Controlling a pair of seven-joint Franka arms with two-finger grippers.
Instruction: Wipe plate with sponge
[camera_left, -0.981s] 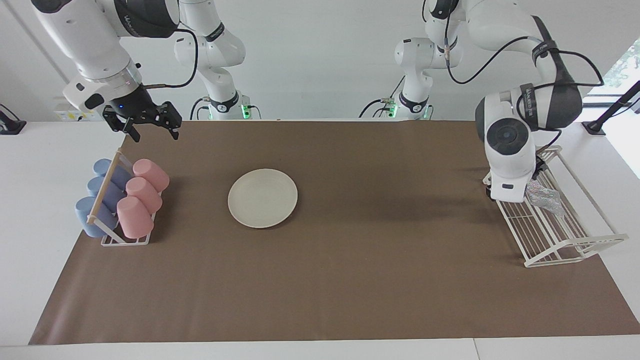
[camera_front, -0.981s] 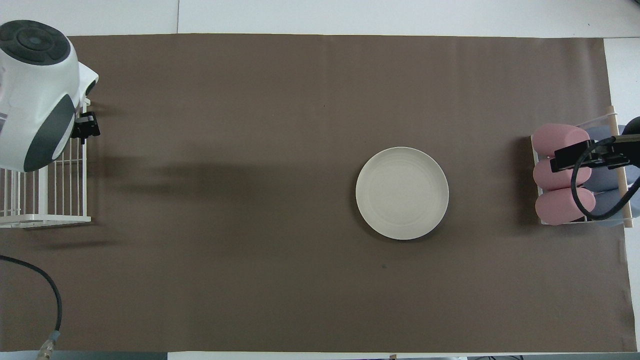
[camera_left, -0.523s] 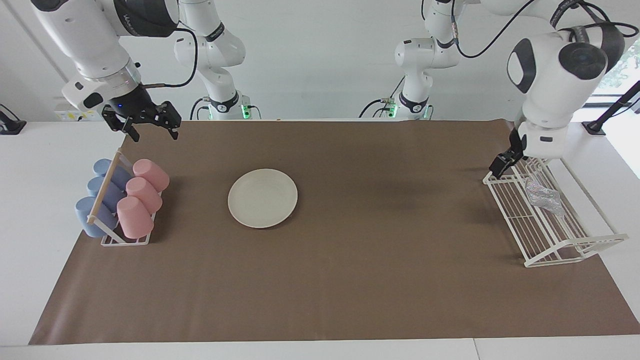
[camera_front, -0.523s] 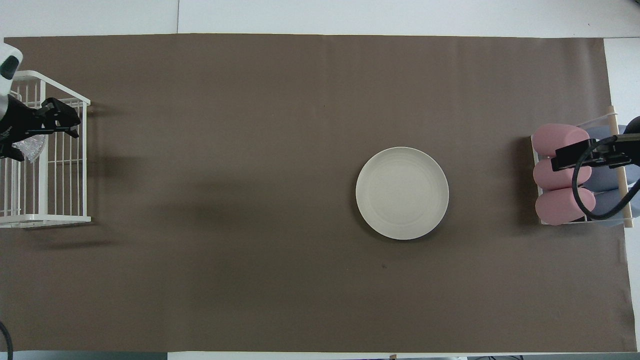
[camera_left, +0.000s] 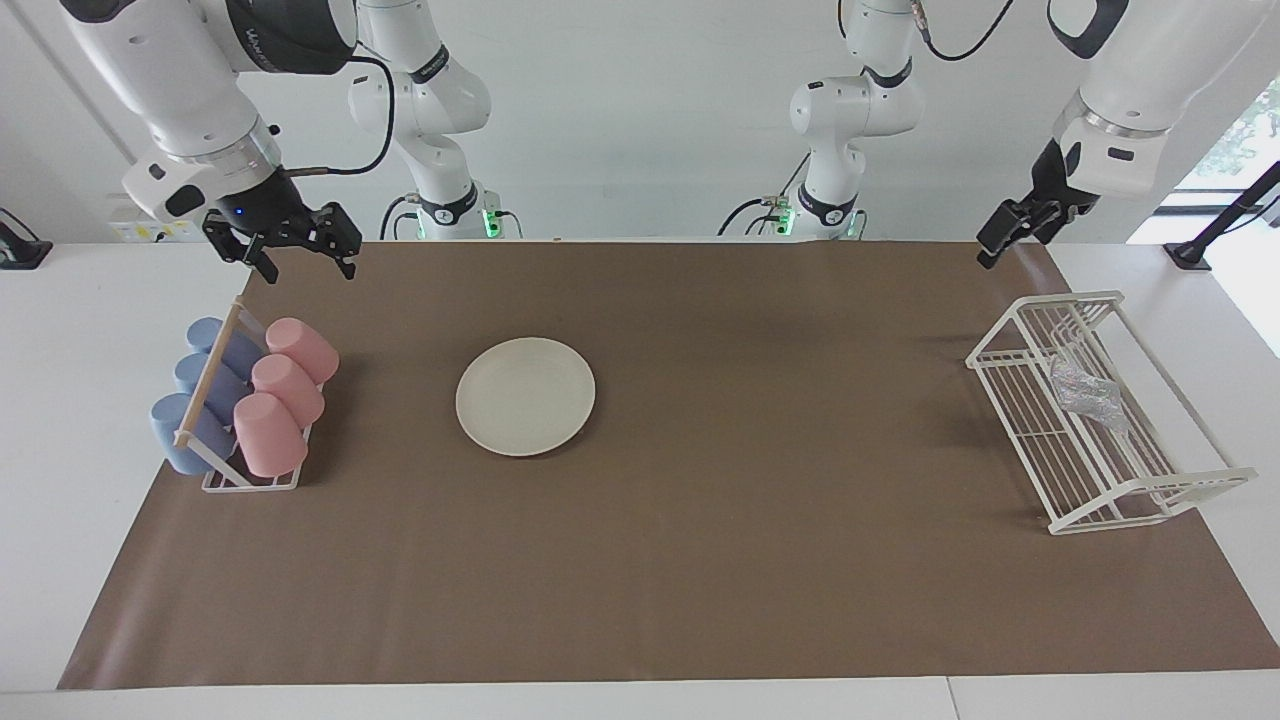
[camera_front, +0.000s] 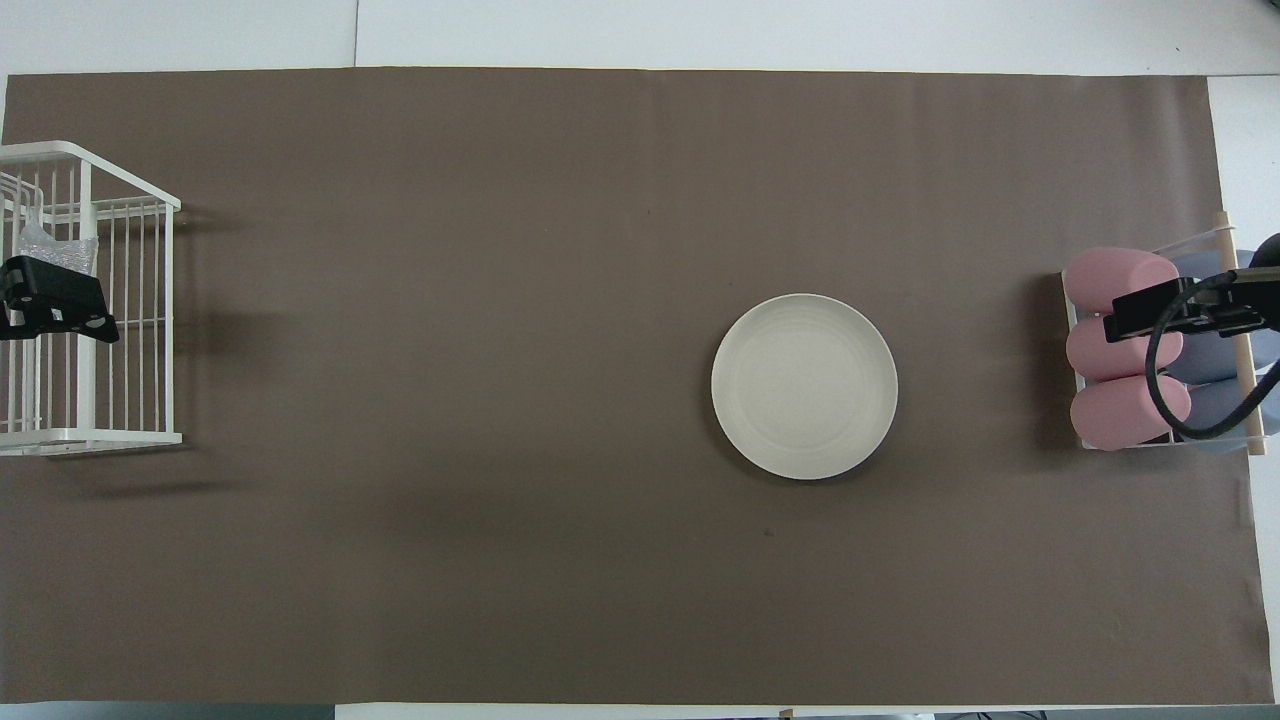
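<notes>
The cream-white plate (camera_left: 525, 396) lies flat on the brown mat, toward the right arm's end; it also shows in the overhead view (camera_front: 804, 386). The silvery wrinkly sponge (camera_left: 1085, 395) lies in the white wire rack (camera_left: 1100, 480) at the left arm's end, and shows in the overhead view (camera_front: 55, 248). My left gripper (camera_left: 990, 250) hangs high over that rack (camera_front: 130, 435), apart from the sponge and holding nothing; it shows in the overhead view (camera_front: 55, 310). My right gripper (camera_left: 300, 262) is open and empty, raised over the cup rack's end (camera_front: 1180, 310).
A cup rack (camera_left: 245, 400) with several pink and blue cups lying on their sides stands at the right arm's end, beside the plate (camera_front: 1130, 360). The brown mat (camera_left: 700, 560) covers most of the table.
My left arm has lifted up out of the wire rack and drawn back toward the robots; the sponge stays in the rack. The right arm has hardly moved.
</notes>
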